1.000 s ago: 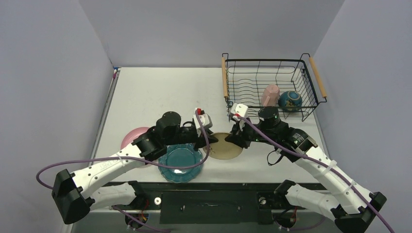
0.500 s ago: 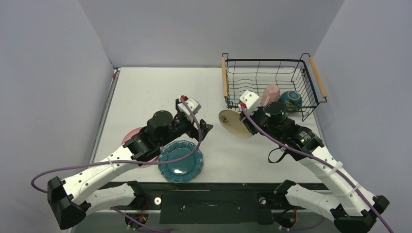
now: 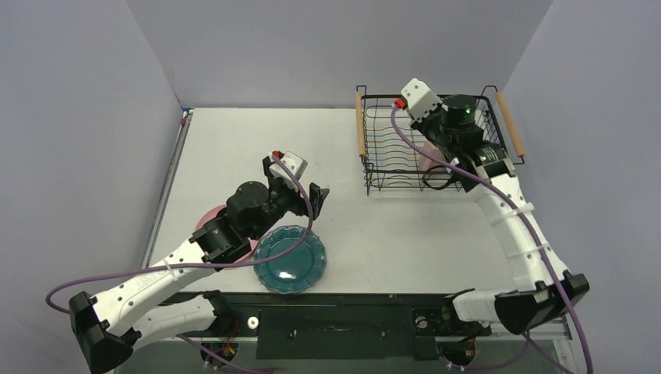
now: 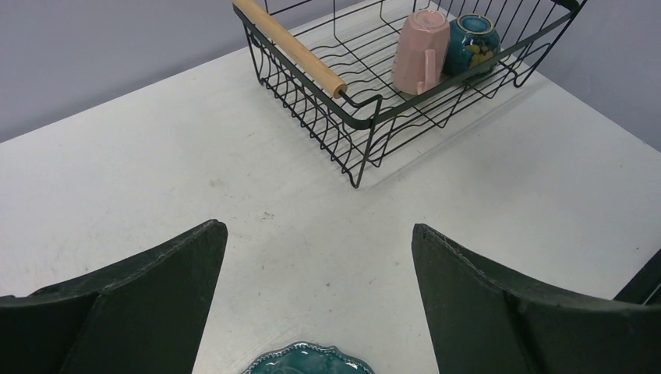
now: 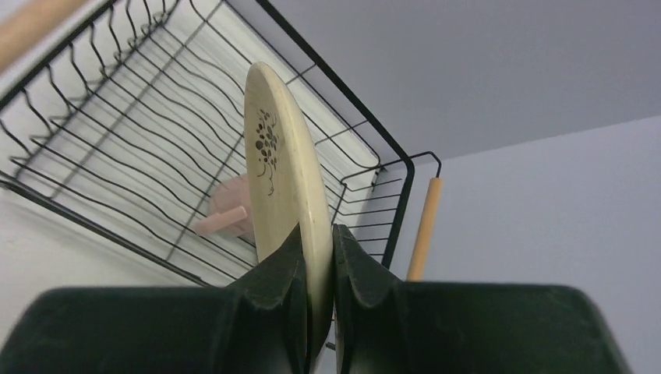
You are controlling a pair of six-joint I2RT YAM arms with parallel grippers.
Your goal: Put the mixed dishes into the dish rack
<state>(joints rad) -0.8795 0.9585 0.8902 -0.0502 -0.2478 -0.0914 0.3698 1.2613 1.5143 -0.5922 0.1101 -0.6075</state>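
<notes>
Pale gray walls enclose the white bench (image 3: 249, 148), where the black wire dish rack (image 4: 290, 48) stands at the far right with the pink cup (image 4: 419, 51) and dark-teal bowl (image 4: 473, 43) side by side inside it. Above the rack, the right gripper (image 5: 316, 249) is clamped on the rim of the cream shallow dish (image 5: 273, 156), held on edge. The left gripper (image 4: 316, 230) hangs wide open, holding nothing, over the bench just beyond the teal scalloped plate (image 3: 290, 259), which lies near the front edge beside the pink round plate (image 3: 210, 218).
</notes>
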